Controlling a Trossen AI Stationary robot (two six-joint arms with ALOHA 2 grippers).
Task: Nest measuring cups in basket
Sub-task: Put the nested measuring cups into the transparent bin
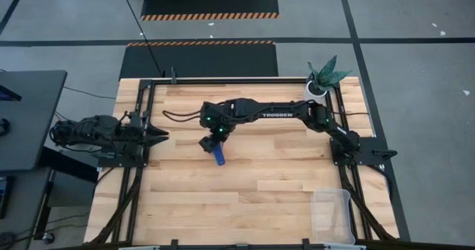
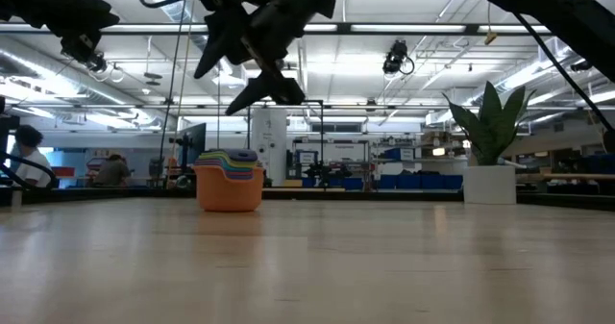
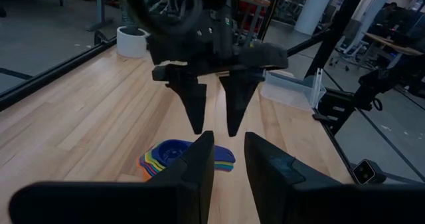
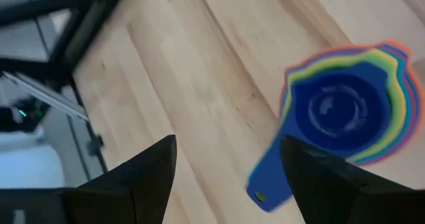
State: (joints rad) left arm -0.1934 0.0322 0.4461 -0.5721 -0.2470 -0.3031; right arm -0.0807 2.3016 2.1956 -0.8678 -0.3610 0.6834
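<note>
The measuring cups (image 1: 219,155) stand nested in one stack on their bases at the table's middle. The dark blue cup is innermost and the orange one outermost (image 2: 229,182), and the blue handle (image 4: 265,184) sticks out. My right gripper (image 1: 211,139) hangs open above the stack (image 4: 345,111), fingers pointing down, touching nothing (image 2: 252,60). My left gripper (image 1: 159,135) waits at the table's left edge with its fingers (image 3: 229,164) a narrow gap apart. It faces the stack (image 3: 179,159) and the right gripper (image 3: 212,108). The clear basket (image 1: 332,214) sits at the near right corner.
A white pot with a plant (image 1: 319,83) stands at the far right corner (image 2: 490,182). Bare wood lies between the stack and the basket (image 3: 292,88). Black frame rails (image 1: 141,168) run along the table's left and right sides.
</note>
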